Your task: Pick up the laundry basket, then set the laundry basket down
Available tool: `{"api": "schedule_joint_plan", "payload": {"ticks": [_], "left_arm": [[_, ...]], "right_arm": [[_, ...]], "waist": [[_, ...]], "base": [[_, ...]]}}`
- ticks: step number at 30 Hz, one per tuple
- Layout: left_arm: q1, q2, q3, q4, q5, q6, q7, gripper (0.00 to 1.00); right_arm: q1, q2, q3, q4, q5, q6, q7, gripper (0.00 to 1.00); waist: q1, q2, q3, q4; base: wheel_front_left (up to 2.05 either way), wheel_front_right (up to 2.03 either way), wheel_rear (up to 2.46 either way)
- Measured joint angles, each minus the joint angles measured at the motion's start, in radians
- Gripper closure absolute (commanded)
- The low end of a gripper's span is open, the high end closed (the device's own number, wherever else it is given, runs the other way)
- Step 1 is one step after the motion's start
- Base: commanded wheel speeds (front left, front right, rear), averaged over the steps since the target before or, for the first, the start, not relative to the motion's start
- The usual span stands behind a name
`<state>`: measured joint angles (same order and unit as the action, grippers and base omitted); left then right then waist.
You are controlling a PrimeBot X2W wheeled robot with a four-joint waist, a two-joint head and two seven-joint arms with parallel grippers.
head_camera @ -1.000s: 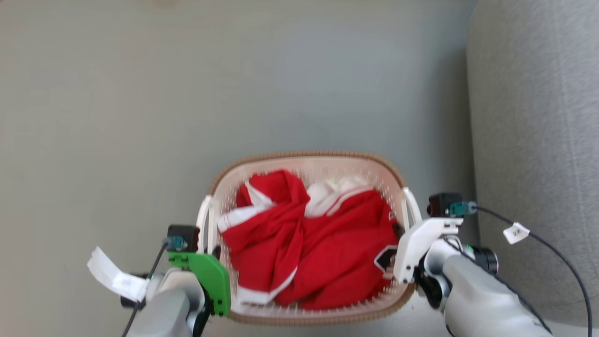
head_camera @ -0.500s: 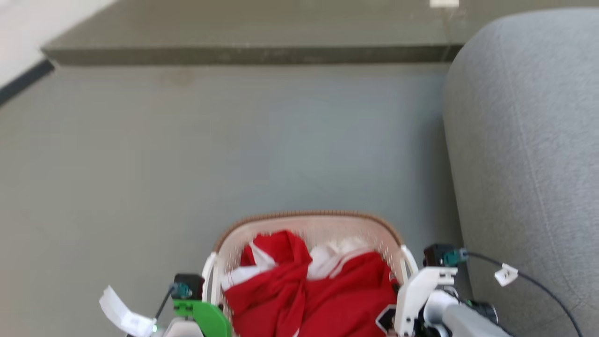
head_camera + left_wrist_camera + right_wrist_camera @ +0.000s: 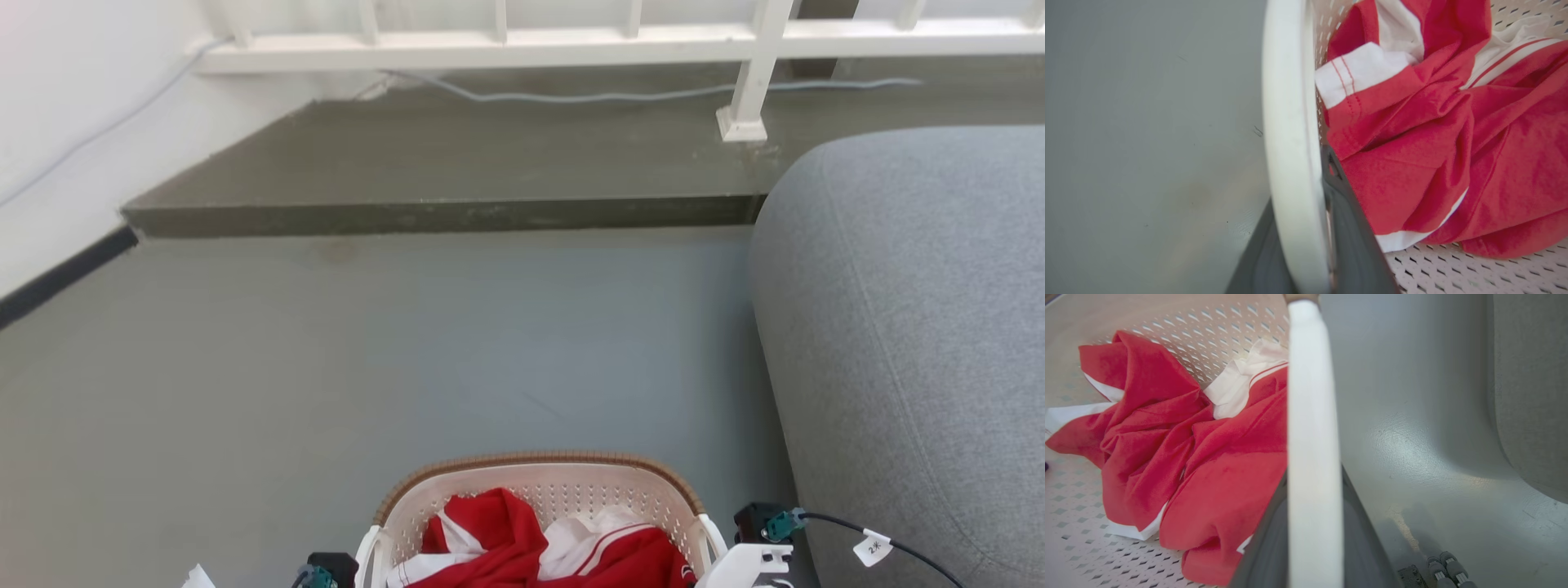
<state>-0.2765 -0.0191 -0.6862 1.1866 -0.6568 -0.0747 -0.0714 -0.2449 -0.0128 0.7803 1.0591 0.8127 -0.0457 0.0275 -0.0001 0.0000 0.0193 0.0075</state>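
Dark-grey fingers of the left gripper [image 3: 1298, 183] were closed from both sides on the white left handle [image 3: 1286, 102] of the laundry basket [image 3: 539, 459]. The right gripper [image 3: 1314, 477] pinched the right handle [image 3: 1310, 375] in the same way. Gripping both handles at once seemed meant to keep the oval basket level and stop it swinging or tipping, as a one-sided hold would allow.

Inside the perforated cream walls lay a crumpled red and white garment [image 3: 1412, 163], loose and low in the basket, so it was unlikely to spill.

In the head view the basket sat at the bottom edge, between the two wrists, over the grey floor [image 3: 408, 343]. Whether its base was off the floor could not be told. The grey sofa [image 3: 898, 327] stood just beside it on the right, which argued for a straight lift with no sideways drift. A raised step [image 3: 449, 163] and a white railing [image 3: 490, 37] lay well beyond.
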Motion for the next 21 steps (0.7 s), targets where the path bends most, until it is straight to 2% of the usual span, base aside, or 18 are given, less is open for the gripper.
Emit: {"api": "schedule_joint_plan", "payload": {"ticks": [7, 21], "left_arm": [[0.011, 0.002, -0.008, -0.003, -0.008, 0.005, 0.001, 1.0], [0.011, 0.003, -0.025, -0.012, -0.018, 0.022, 0.009, 1.0]], "right_arm": [[0.01, -0.004, 0.026, -0.014, 0.026, -0.017, 0.001, 1.0], [0.009, -0.011, 0.061, -0.024, 0.053, -0.036, 0.004, 1.0]], "waist": [[0.0, 0.0, -0.048, -0.005], [0.0, 0.0, -0.046, -0.009]], "base": [[0.0, 0.0, 0.0], [0.0, 0.0, 0.0]]}}
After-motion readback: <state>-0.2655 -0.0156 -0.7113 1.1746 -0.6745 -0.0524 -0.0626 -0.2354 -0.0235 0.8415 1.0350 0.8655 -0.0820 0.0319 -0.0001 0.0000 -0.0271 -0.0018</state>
